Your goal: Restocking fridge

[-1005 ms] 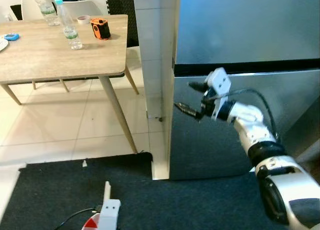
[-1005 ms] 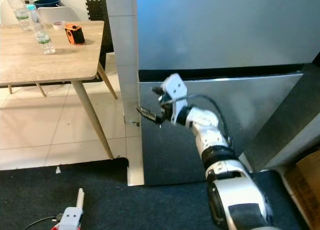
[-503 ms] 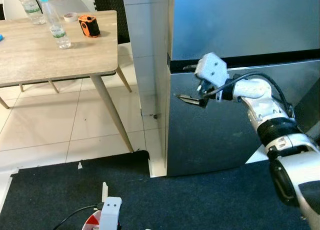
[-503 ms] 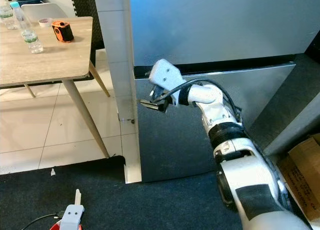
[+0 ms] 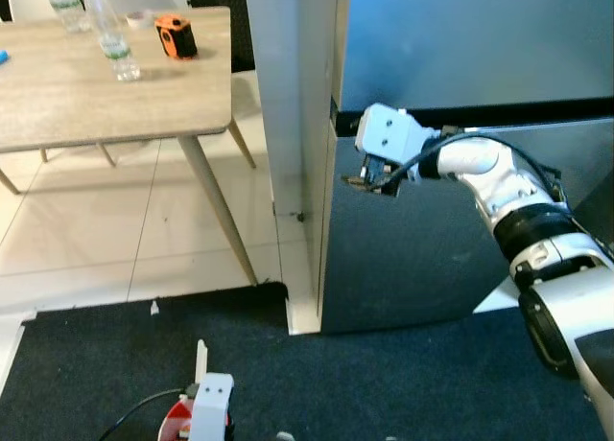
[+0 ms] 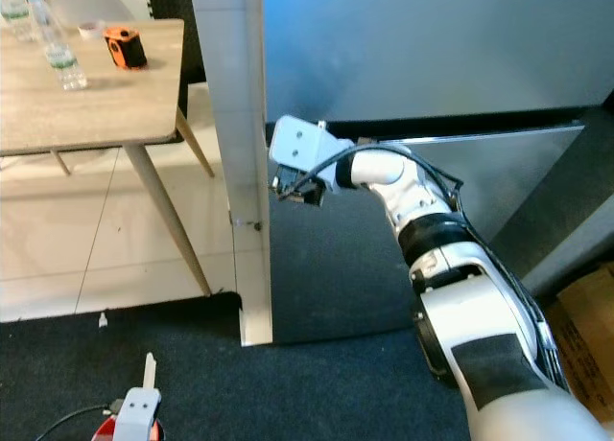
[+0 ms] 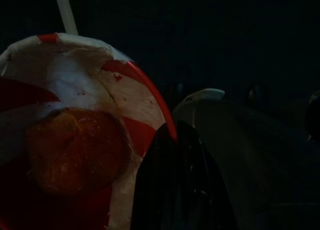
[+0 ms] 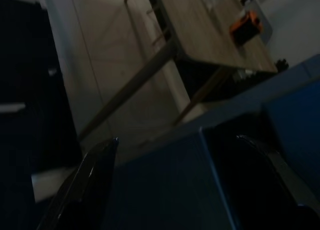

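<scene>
The steel fridge [image 5: 460,48] stands shut, a dark gap [image 5: 537,115] dividing its upper door from its lower door [image 5: 422,259]. My right gripper [image 5: 355,179] is at the fridge's left edge, just below that gap, at the top corner of the lower door. In the right wrist view its two black fingers [image 8: 85,185] stand open, with the door's edge [image 8: 200,135] between them. The left wrist view is dark. It shows a black finger [image 7: 180,180] beside a red-and-white paper bowl [image 7: 90,85] with something orange inside.
A wooden table [image 5: 96,86] with water bottles [image 5: 113,43] and an orange tape measure [image 5: 176,35] stands to the left. A white tiled pillar [image 5: 288,125] adjoins the fridge. A dark mat [image 5: 384,383] covers the floor in front. A cardboard box [image 6: 587,316] sits at the right.
My right gripper has risen and drawn in to the fridge's left edge, from the lower door's face up to just under the gap. The camera has also shifted.
</scene>
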### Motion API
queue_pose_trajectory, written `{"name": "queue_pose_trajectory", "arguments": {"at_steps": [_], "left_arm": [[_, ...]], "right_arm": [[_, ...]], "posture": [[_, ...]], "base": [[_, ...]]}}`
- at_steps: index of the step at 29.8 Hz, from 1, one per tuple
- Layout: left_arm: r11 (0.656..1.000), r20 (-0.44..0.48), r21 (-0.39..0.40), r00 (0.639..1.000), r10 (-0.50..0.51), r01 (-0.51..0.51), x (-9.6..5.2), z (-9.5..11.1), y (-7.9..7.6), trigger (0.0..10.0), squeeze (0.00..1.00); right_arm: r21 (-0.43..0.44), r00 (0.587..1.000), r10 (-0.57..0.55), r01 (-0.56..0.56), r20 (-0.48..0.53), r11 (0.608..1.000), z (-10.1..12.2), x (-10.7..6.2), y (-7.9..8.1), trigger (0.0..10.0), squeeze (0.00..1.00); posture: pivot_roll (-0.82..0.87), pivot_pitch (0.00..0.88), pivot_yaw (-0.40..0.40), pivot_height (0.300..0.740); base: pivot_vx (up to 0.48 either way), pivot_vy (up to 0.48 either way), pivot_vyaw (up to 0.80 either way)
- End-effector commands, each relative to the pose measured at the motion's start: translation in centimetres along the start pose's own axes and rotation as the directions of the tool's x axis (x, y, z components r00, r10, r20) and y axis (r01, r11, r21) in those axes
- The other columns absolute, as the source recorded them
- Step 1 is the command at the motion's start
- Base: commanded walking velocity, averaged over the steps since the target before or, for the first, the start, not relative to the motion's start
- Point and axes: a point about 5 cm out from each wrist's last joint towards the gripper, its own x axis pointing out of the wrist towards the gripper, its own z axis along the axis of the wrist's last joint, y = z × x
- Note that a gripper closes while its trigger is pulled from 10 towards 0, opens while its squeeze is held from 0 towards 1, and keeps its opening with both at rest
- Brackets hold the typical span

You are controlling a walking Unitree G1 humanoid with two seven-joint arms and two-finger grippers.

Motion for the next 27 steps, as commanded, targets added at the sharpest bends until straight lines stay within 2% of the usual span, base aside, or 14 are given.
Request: {"name": "queue_pose_trajectory", "arguments": {"at_steps": [1,3,6,7,9,17,18,20,21,23,24,27], "left_arm": [[1.000,-0.106,0.024,0.994,0.007,-0.004,-0.8,-2.9,0.5,10.0,0.00],[1.000,-0.104,0.027,0.995,0.006,-0.003,-0.9,-2.9,0.6,10.0,0.00],[1.000,-0.093,0.031,0.996,0.001,0.002,-0.8,-2.6,0.4,10.0,0.00],[1.000,-0.093,0.031,0.996,0.001,0.002,-0.8,-2.6,0.4,10.0,0.00],[0.999,-0.088,0.032,0.996,-0.003,0.006,-0.7,-2.5,0.3,10.0,0.00],[0.999,-0.086,0.033,0.996,-0.008,0.011,-0.7,-2.5,0.1,10.0,0.00],[0.999,-0.087,0.034,0.996,-0.009,0.012,-0.7,-2.5,0.1,10.0,0.00],[0.999,-0.087,0.034,0.996,-0.009,0.012,-0.7,-2.5,0.1,10.0,0.00],[0.999,-0.088,0.034,0.996,-0.010,0.013,-0.7,-2.5,0.1,10.0,0.00],[0.999,-0.087,0.034,0.996,-0.010,0.013,-0.7,-2.5,0.1,10.0,0.00],[0.999,-0.087,0.034,0.996,-0.010,0.013,-0.7,-2.5,0.1,10.0,0.00],[0.999,-0.085,0.033,0.996,-0.011,0.014,-0.6,-2.4,0.1,10.0,0.00]], "right_arm": [[-0.012,1.000,-0.003,0.003,-0.016,1.000,0.1,-0.2,-0.6,10.0,0.00],[-0.069,0.993,0.003,-0.011,-0.118,0.998,-0.6,-0.2,-0.5,10.0,0.00],[-0.095,0.964,-0.036,0.012,-0.263,0.995,-2.0,-0.4,-0.8,10.0,0.00],[-0.095,0.964,-0.036,0.012,-0.263,0.995,-2.0,-0.4,-0.8,10.0,0.00],[-0.118,0.941,-0.065,0.027,-0.332,0.993,-2.6,-0.8,-1.1,10.0,0.00],[-0.104,0.931,-0.024,-0.015,-0.364,0.994,-2.9,-1.6,-1.5,10.0,0.00],[-0.078,0.928,0.066,-0.102,-0.368,0.992,-3.1,-1.9,-1.0,10.0,0.00],[-0.078,0.928,0.066,-0.102,-0.368,0.992,-3.1,-1.9,-1.0,10.0,0.00],[-0.064,0.923,0.112,-0.145,-0.368,0.987,-3.3,-2.1,-0.7,10.0,0.00],[0.023,0.867,0.336,-0.353,-0.368,0.935,-4.0,-3.0,0.8,10.0,0.00],[0.023,0.867,0.336,-0.353,-0.368,0.935,-4.0,-3.0,0.8,10.0,0.00],[0.132,0.755,0.548,-0.541,-0.361,0.831,-4.8,-4.3,2.3,10.0,0.00]], "posture": [[0.01,0.157,-0.054,0.740],[0.01,0.168,-0.054,0.740],[0.02,0.178,-0.055,0.740],[0.02,0.178,-0.055,0.740],[0.02,0.181,-0.057,0.740],[0.02,0.183,-0.054,0.740],[0.01,0.180,-0.054,0.740],[0.01,0.180,-0.054,0.740],[0.01,0.180,-0.054,0.740],[0.01,0.174,-0.054,0.740],[0.01,0.174,-0.054,0.740],[0.01,0.170,-0.055,0.740]], "base": [[0.000,0.000,0.00],[0.000,0.000,0.00],[0.000,0.000,0.00],[0.000,0.000,0.00],[0.000,0.000,0.00],[0.000,0.000,0.00],[0.000,0.000,0.00],[0.000,0.000,0.00],[0.000,0.000,0.00],[0.000,0.000,0.00],[0.000,0.000,0.00],[0.000,0.000,0.00]]}}
